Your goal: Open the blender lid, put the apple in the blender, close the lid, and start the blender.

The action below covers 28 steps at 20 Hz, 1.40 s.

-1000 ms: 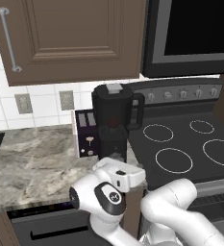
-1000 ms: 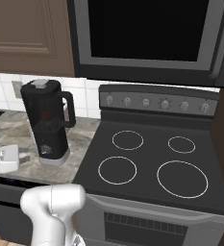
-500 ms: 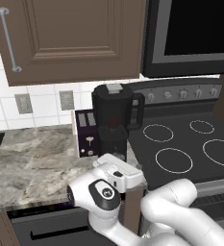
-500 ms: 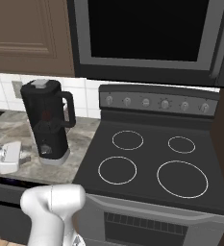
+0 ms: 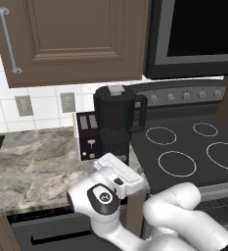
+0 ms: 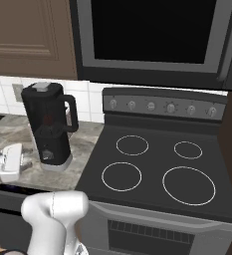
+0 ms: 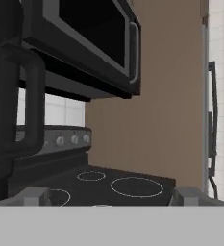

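The black blender stands on the counter beside the stove, its dark lid with a light grey cap sitting on the jar. The right base view also shows the blender and the lid. A dim reddish patch shows through the jar; I cannot tell whether it is the apple. My white hand hovers low in front of the blender's base. In the hand view my gripper is open with nothing between its tips, and the blender's handle looms close on the left.
A dark toaster stands just left of and behind the blender. The black stove with four burner rings lies to the right, a microwave above it. Brown cabinets hang over the marble counter.
My hand has risen a little and edged closer to the blender. The blender, its lid and the toaster have not moved, and the jaws stay wide apart.
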Motion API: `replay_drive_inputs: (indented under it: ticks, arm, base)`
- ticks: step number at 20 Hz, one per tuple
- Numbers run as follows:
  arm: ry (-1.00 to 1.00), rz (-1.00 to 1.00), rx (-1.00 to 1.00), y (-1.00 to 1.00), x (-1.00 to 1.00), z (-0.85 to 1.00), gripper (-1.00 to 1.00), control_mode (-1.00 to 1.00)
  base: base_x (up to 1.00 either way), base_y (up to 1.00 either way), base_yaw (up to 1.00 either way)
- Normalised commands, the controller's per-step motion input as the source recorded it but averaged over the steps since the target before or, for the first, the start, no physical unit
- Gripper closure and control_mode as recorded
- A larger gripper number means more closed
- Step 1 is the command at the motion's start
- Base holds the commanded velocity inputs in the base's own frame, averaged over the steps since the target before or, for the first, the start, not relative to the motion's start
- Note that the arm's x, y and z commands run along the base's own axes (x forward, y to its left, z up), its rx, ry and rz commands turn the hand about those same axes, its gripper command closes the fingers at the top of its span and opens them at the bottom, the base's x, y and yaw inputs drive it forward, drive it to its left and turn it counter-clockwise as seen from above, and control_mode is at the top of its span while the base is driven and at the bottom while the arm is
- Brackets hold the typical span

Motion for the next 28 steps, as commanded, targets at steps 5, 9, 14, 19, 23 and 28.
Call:
replay_drive_inputs:
  ticks: [5, 9, 14, 19, 23, 28]
  arm:
    - [-0.16, 0.03, 0.00, -0.14, 0.00, 0.00, -1.00, -1.00]
    - [-0.14, 0.00, 0.00, -0.12, 0.01, 0.00, -1.00, -1.00]
    - [-0.13, 0.02, 0.00, -0.08, 0.00, 0.00, -1.00, -1.00]
    - [-0.09, 0.06, 0.00, 0.00, 0.09, 0.00, -1.00, -1.00]
    - [-0.03, 0.11, 0.00, 0.01, 0.23, 0.00, -1.00, -1.00]
    - [0.00, 0.11, 0.00, 0.00, 0.27, -0.02, -1.00, -1.00]
  base:
    - [0.00, 0.00, 0.00]
    - [0.00, 0.00, 0.00]
    - [0.00, 0.00, 0.00]
    - [0.00, 0.00, 0.00]
    - [0.00, 0.00, 0.00]
    - [0.00, 0.00, 0.00]
